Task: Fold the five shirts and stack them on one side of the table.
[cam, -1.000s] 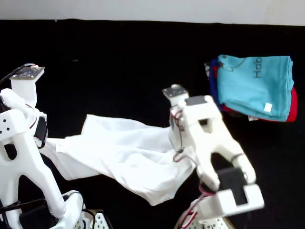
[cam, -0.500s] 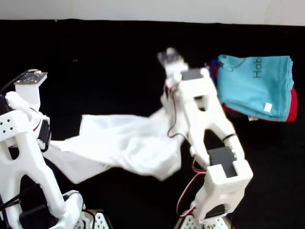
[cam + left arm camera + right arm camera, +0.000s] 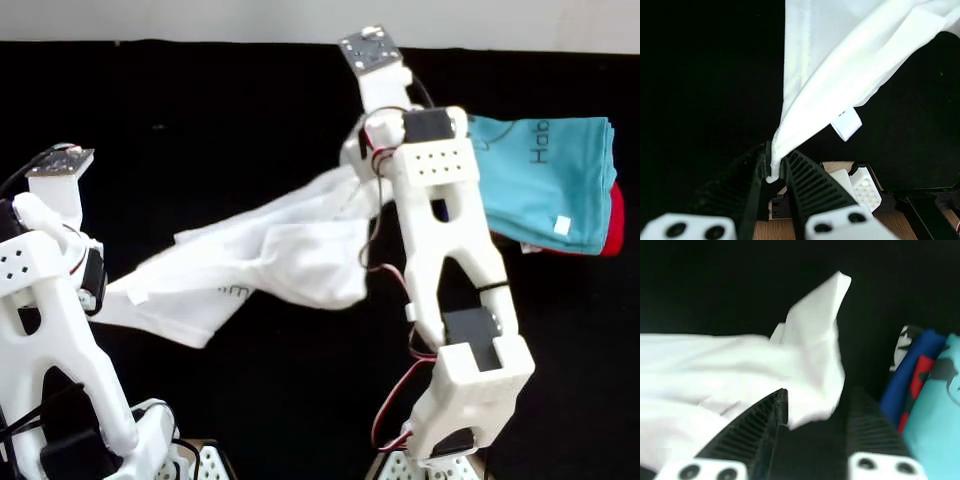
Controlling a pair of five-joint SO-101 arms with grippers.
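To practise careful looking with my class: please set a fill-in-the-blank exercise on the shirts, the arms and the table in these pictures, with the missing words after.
The crumpled cloth shirt in the left pincer is ___ in colour.
It stretches between ___ robot arms.
The stack of folded cloth shirts has a ___ one on top.
The flat table surface is ___.
Missing words: white; two; teal; black.

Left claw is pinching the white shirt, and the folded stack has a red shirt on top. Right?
No: the high view shows a teal shirt topping the stack, red beneath. The left claw does pinch the white shirt.
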